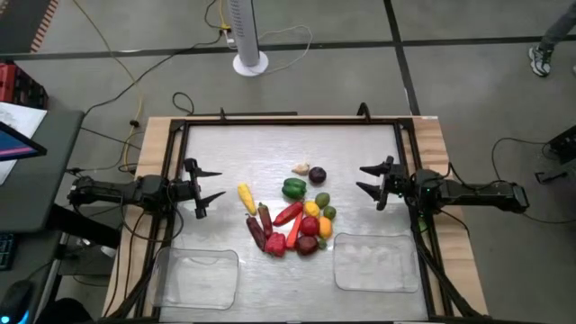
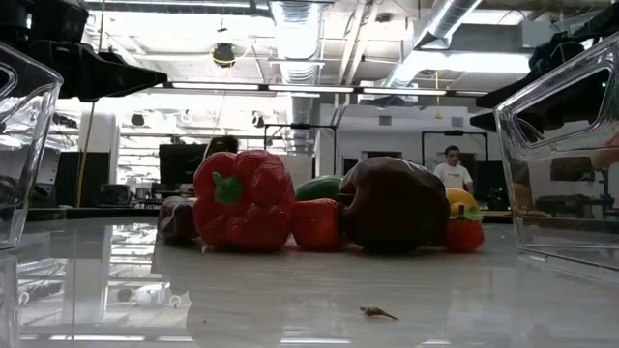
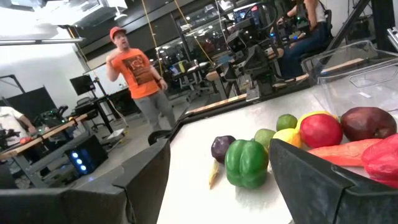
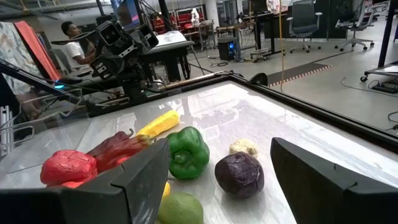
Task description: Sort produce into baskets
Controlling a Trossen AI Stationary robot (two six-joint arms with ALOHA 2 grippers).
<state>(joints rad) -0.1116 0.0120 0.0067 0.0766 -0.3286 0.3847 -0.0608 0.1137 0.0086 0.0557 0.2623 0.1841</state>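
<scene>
High view, left pincer (image 1: 209, 192) part open and right pincer (image 1: 371, 183) open (both empty), level, seemingly hovering, flanking produce (image 1: 290, 218).

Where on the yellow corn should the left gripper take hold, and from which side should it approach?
Probably around the middle of the yellow corn, coming straight down from above. It lies flat and long at the pile's left edge, with bare table on its left, so one finger fits there. The dark red pepper lies close at its lower end. The part-open left gripper is nearest.
</scene>
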